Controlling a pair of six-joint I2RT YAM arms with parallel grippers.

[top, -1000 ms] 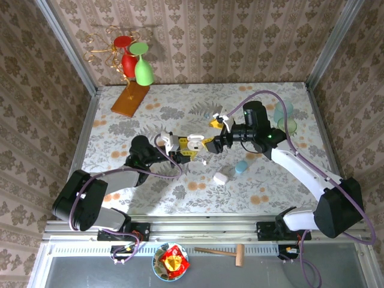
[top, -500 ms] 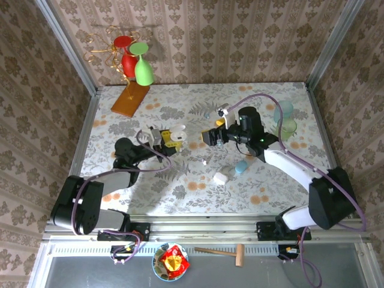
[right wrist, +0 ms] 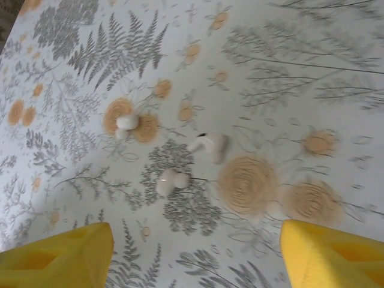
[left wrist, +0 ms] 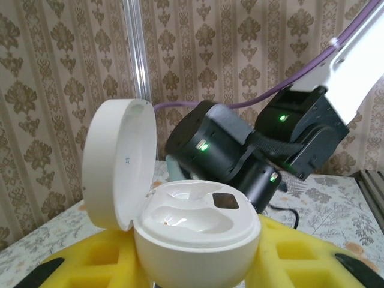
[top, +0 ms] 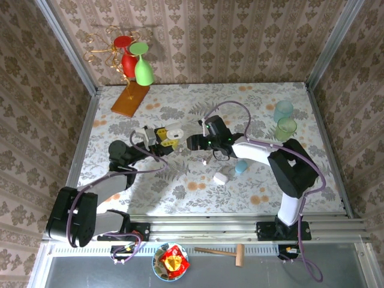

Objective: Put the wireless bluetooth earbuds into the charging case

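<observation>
The white charging case (left wrist: 198, 231) stands open, its lid (left wrist: 120, 162) swung to the left and both wells empty. My left gripper (left wrist: 198, 264) is shut on it, with yellow fingers (left wrist: 300, 258) against its sides. From above, the case (top: 174, 129) is in the left gripper (top: 163, 135) left of centre. My right gripper (top: 195, 143) faces it from the right, open and low over the table. Under the right gripper (right wrist: 195, 258) lie three tiny white bits: an earbud with a stem (right wrist: 208, 145), a second (right wrist: 171, 181) and a third (right wrist: 126, 123). Nothing is between its yellow fingertips (right wrist: 60, 252).
A white pebble-shaped piece (top: 221, 177) and a pale blue one (top: 241, 167) lie right of centre. Two translucent green cups (top: 285, 120) stand at the back right. A glass rack (top: 133, 60) on an orange board (top: 129, 99) fills the back left corner. The right arm's black wrist (left wrist: 222, 150) is just behind the case.
My right gripper has swung left and down toward the table, away from the case. The left gripper has drawn back to the left with the open case.
</observation>
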